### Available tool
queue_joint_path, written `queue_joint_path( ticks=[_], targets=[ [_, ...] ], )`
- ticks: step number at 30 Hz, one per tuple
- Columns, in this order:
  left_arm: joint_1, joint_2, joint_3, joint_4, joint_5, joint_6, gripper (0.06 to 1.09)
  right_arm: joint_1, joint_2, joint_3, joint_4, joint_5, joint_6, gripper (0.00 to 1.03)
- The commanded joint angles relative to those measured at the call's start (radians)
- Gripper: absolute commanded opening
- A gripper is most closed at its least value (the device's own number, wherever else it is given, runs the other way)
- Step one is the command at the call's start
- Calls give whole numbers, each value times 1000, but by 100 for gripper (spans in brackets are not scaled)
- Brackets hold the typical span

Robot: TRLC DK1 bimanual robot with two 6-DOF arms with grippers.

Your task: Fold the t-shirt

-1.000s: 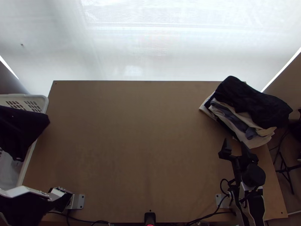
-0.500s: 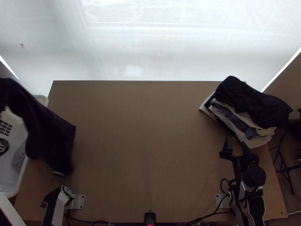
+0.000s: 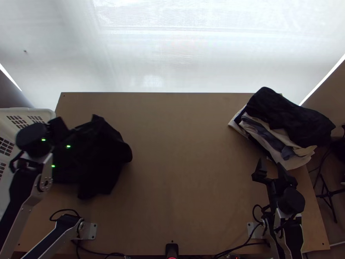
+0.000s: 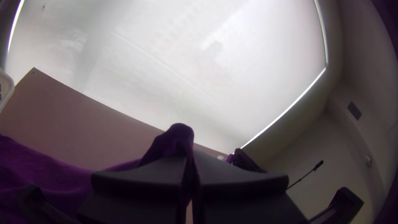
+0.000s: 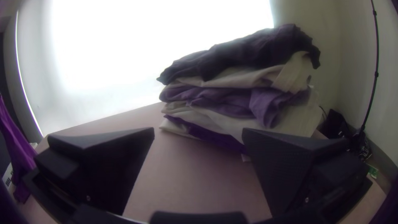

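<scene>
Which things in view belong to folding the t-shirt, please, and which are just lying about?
Part of the job:
Dark fabric t-shirt, bunched
Black two-fingered left hand, closed on it
Black right hand, open, probably to help

Lying about:
Stack of dark, pale and blue garments
White slotted plastic basket

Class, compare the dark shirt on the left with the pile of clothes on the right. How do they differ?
The shirt is one dark, bunched piece; the pile stacks several layers, dark, pale and bluish.
The shirt is pinched in the closed jaws of the left gripper; no jaws hold the pile.
Both include dark cloth.
</scene>
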State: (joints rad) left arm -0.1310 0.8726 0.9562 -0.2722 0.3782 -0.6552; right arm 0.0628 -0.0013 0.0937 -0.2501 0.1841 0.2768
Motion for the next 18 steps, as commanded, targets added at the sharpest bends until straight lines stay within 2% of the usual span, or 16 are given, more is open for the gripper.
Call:
queue_joint_path(
  ticks=[1,7,18],
  targets=[
    [-321,120,-47,94,-154,34,9,-1,0,0,0,0,-1,98],
    [-458,292,69,179,-217,37,9,-4,0,0,0,0,-1,98],
    [-506,626,426,232,-288,43,9,-3,0,0,0,0,-1,98]
  ],
)
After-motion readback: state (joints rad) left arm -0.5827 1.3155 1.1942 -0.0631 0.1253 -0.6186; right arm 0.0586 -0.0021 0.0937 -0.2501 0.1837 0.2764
